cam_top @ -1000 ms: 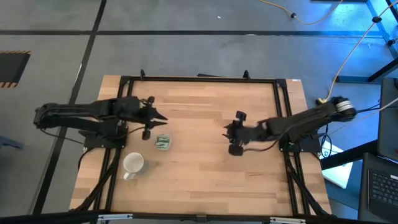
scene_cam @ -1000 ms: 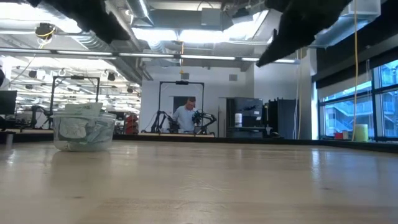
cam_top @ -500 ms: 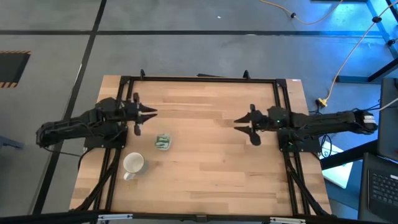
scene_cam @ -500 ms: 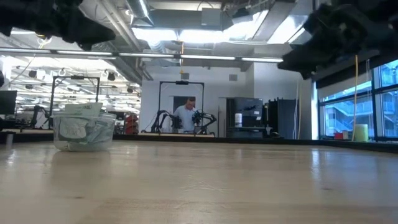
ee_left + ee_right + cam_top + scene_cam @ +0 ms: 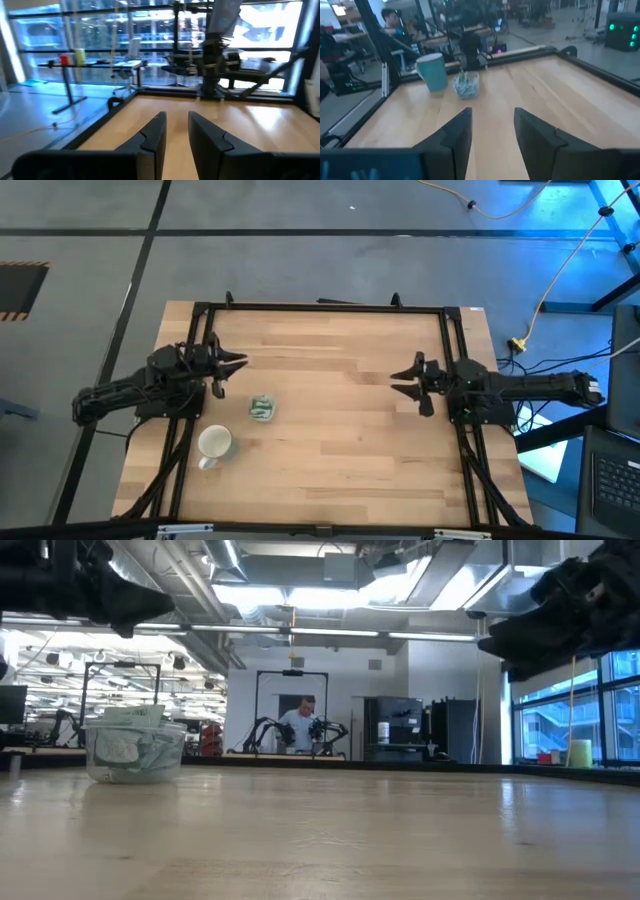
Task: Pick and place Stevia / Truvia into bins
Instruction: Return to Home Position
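Note:
The clear plastic cup (image 5: 262,408) stands on its base on the table's left half, filled with green and white sachets; it also shows in the low view (image 5: 134,748) and the right wrist view (image 5: 466,85). I see no loose sachets on the table. My left gripper (image 5: 234,364) hovers open and empty near the left edge, on the far side of the cup and above it. My right gripper (image 5: 398,377) hovers open and empty near the right edge, pointing level toward the cup. The left wrist view (image 5: 175,131) shows bare fingers over the table.
An opaque white mug (image 5: 214,444) stands near the front left, beside the cup; it also shows in the right wrist view (image 5: 432,71). The wooden table (image 5: 330,450) has a black frame along its edges. A person stands far off in the room behind (image 5: 297,726).
Both arms have drawn back from the table's middle. My left gripper has gone toward the left edge and a little toward the far edge, away from the cup. My right gripper has gone toward the right edge and come level. The cup has stayed where it was.

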{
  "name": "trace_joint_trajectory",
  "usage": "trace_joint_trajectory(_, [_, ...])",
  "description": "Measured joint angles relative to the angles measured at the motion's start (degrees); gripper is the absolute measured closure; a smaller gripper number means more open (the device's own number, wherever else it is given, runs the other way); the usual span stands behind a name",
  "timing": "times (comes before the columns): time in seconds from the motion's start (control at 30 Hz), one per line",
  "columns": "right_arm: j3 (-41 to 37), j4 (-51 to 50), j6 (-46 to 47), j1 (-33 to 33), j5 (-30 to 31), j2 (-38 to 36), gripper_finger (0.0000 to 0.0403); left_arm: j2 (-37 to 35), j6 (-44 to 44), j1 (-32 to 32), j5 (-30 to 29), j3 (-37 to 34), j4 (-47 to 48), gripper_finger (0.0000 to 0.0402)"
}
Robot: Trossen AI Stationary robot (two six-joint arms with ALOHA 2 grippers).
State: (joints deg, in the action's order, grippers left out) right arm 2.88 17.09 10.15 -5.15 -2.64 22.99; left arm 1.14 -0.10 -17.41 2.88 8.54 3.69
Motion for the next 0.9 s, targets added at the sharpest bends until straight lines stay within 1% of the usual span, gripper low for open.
trace_joint_trajectory(0.1, [-1.67, -0.08, 0.19, 0.01, 0.02, -3.52, 0.0254, -1.1, -0.17, 0.0, -2.48, -1.36, -0.43, 0.0327])
trace_joint_trajectory(0.27, [-2.52, -1.46, 0.04, 0.0, 0.1, -8.1, 0.0254, -1.11, -0.73, 0.0, -2.74, -4.85, -4.2, 0.0327])
trace_joint_trajectory(0.33, [-2.52, -1.69, -0.16, 0.02, 0.16, -9.27, 0.0254, -1.13, -1.14, 0.0, -3.14, -6.14, -4.31, 0.0327])
trace_joint_trajectory(0.43, [-2.52, -2.42, -0.19, 0.01, 0.16, -10.49, 0.0254, -1.13, -1.44, 0.0, -3.36, -7.7, -7.06, 0.0327])
trace_joint_trajectory(0.73, [-2.52, -6.9, -0.22, 0.04, 3.28, -12.05, 0.0254, -1.09, -0.27, 0.0, -7.43, -8.09, -6.39, 0.0327])
trace_joint_trajectory(0.9, [-2.52, -7.01, -1.78, 0.05, 4.65, -12.06, 0.0254, -1.02, 0.0, 0.0, -9.9, -8.09, -6.39, 0.0327])
